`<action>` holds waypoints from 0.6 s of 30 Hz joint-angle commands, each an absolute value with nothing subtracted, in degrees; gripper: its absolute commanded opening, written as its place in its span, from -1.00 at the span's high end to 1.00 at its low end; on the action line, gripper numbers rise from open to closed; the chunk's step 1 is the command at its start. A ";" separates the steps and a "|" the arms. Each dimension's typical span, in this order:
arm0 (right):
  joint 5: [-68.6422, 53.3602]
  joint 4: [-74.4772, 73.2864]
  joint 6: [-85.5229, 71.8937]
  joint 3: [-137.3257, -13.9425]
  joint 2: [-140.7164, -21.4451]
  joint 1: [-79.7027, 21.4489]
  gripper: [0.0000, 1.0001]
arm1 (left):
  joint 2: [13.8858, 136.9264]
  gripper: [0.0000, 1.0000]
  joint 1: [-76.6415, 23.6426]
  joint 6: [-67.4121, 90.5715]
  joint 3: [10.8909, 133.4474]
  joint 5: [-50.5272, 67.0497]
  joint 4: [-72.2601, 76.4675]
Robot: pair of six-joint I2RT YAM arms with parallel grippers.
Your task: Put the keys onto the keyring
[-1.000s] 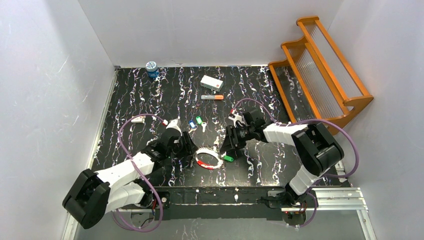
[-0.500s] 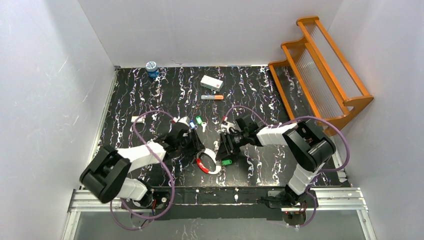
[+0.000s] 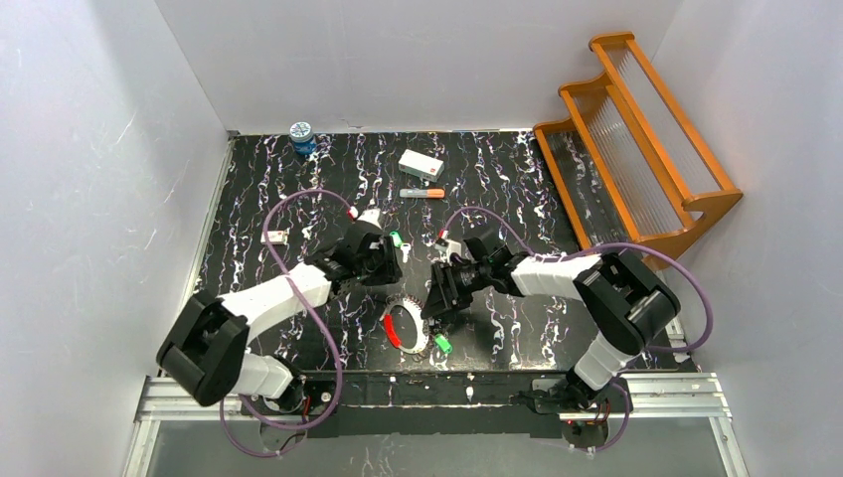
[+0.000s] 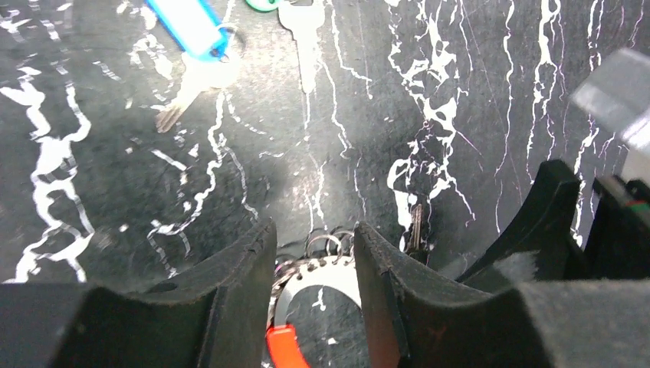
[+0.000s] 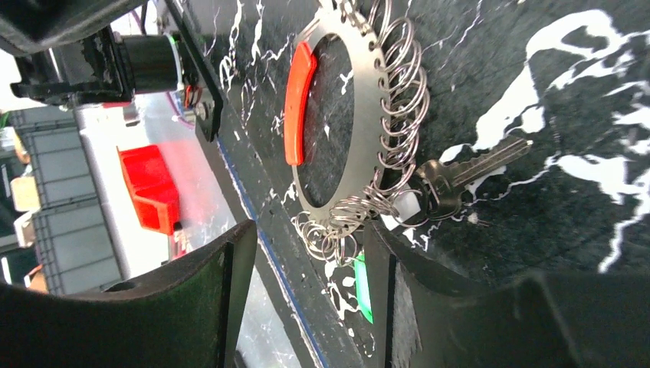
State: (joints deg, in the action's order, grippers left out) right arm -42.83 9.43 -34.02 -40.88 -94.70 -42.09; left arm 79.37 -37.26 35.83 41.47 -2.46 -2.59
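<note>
Silver plate with one red segment forms the keyring [image 3: 393, 333], which lies flat on the black marbled table [image 3: 517, 199] near its near edge, between the two arms. A row of small split rings [image 5: 402, 100] lines one side of the plate, and the small green piece [image 3: 442, 345] rests at the ring's 4 o'clock, touching it. One bare silver key [image 5: 469, 170] lies with its head against the split rings; whether it is threaded on cannot be told. The right gripper [image 5: 306, 234] is at the ring's 2 o'clock edge, with its jaws moderately apart and straddling the cluster of split rings at the end of the plate. No firm pinch is visible. The left gripper [image 4: 314, 230] hovers at the ring's 11 o'clock, just clear of it, with its jaws parted by a narrow gap and nothing held; the end of the ring shows through that gap. The loose keys lie at the ring's 12 o'clock, beyond the left gripper: the blue-headed key [image 4: 195, 27] and the green-headed key [image 3: 396, 238], side by side and apart from the ring. Farther out at 12 o'clock are the orange-tipped marker [image 3: 422, 193] and a white box [image 3: 421, 164]. A blue-lidded jar [image 3: 301, 137] stands at 11 o'clock by the back wall, and a wooden rack [image 3: 636, 139] leans at 2 o'clock.
</note>
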 commanded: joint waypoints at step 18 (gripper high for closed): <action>-42.06 7.05 -32.11 -46.06 -101.32 -45.27 -0.17 | 70.10 0.31 -37.53 50.12 24.68 4.06 4.25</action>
